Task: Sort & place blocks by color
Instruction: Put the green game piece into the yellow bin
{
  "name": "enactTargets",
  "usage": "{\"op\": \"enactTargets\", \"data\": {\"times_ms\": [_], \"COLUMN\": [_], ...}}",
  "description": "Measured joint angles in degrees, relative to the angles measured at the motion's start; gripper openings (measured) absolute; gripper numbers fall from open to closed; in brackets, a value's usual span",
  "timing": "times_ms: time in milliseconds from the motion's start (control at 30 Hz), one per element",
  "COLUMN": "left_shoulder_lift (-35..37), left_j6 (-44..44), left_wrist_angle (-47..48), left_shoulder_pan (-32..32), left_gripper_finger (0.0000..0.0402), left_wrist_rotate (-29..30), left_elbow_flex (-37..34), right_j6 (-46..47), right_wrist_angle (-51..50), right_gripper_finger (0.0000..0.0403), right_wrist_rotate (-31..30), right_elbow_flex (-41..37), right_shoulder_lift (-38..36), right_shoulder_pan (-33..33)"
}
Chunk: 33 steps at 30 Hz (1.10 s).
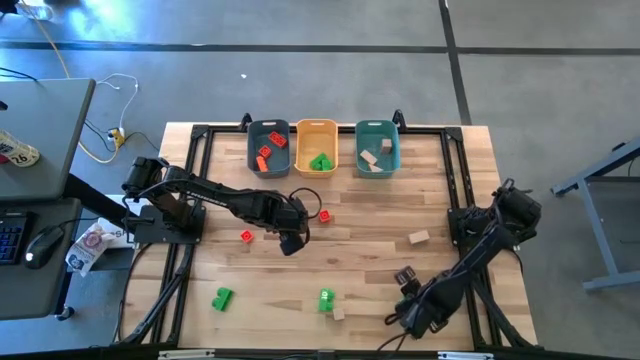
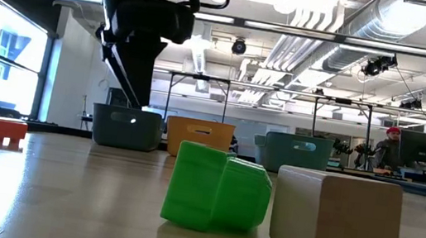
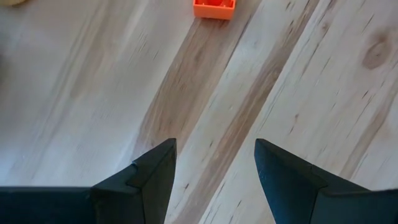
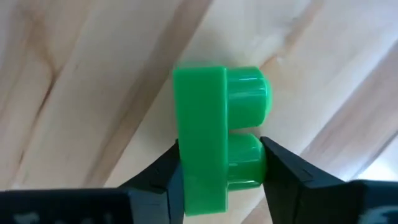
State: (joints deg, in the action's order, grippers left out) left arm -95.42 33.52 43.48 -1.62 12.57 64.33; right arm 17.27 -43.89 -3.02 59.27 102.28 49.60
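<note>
My right gripper (image 4: 221,144) is shut on a bright green block (image 4: 211,124) with two round studs; in the high view this gripper (image 1: 408,312) sits near the table's near edge and hides the block. My left gripper (image 3: 214,146) is open over bare wood at mid-table (image 1: 292,240), fingers pointing down (image 2: 130,82), with a red-orange block (image 3: 213,7) lying a little way off. Loose on the table are two red-orange blocks (image 1: 247,236) (image 1: 324,215), two green ones (image 1: 326,299) (image 1: 222,297) and two tan ones (image 1: 418,237) (image 1: 338,313). My right gripper pinches the green block between its two fingers. One finger lies on the flat base side (image 4: 186,174), the other on the nearer stud (image 4: 249,168). The second stud sticks out past the fingertips. Whether the block is lifted clear of the table, I cannot tell.
Three bins stand in a row at the far edge: blue-grey (image 1: 268,148) with red blocks, orange-yellow (image 1: 318,148) with green blocks, teal (image 1: 377,148) with tan blocks. A green block (image 2: 219,191) and a tan block (image 2: 332,219) lie side by side near the near edge.
</note>
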Motion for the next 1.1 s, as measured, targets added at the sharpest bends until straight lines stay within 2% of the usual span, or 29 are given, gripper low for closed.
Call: {"op": "enactTargets", "data": {"times_ms": [133, 233, 467, 800, 1100], "left_shoulder_lift": [0.0, 0.0, 0.0, 0.0, 3.2], "left_j6": [-2.0, -3.8, -9.7, -13.2, -10.6], "left_wrist_angle": [0.0, 0.0, -1.3, -1.2, 3.6], "left_shoulder_pan": [0.0, 0.0, -1.2, -2.9, -5.0], "left_gripper_finger": [0.0202, 0.0202, 0.0202, 0.0202, 0.0202], "left_wrist_rotate": [0.3, 1.9, 12.0, 12.6, 12.5], "left_elbow_flex": [0.0, 0.0, 0.0, 0.0, 0.0], "right_j6": [3.4, 4.8, 6.7, 3.6, -2.0], "right_wrist_angle": [0.2, 0.2, 0.3, 0.3, 2.1], "right_gripper_finger": [0.0137, 0.0137, 0.0137, 0.0137, 0.0137], "right_wrist_rotate": [-1.5, -5.1, -15.0, -26.6, -31.3], "right_elbow_flex": [0.0, -0.1, -0.1, -0.1, -0.1], "right_shoulder_lift": [0.0, -0.6, -4.6, -10.2, -16.2], "right_shoulder_pan": [-1.0, -2.4, -7.3, -17.8, -29.3]}}
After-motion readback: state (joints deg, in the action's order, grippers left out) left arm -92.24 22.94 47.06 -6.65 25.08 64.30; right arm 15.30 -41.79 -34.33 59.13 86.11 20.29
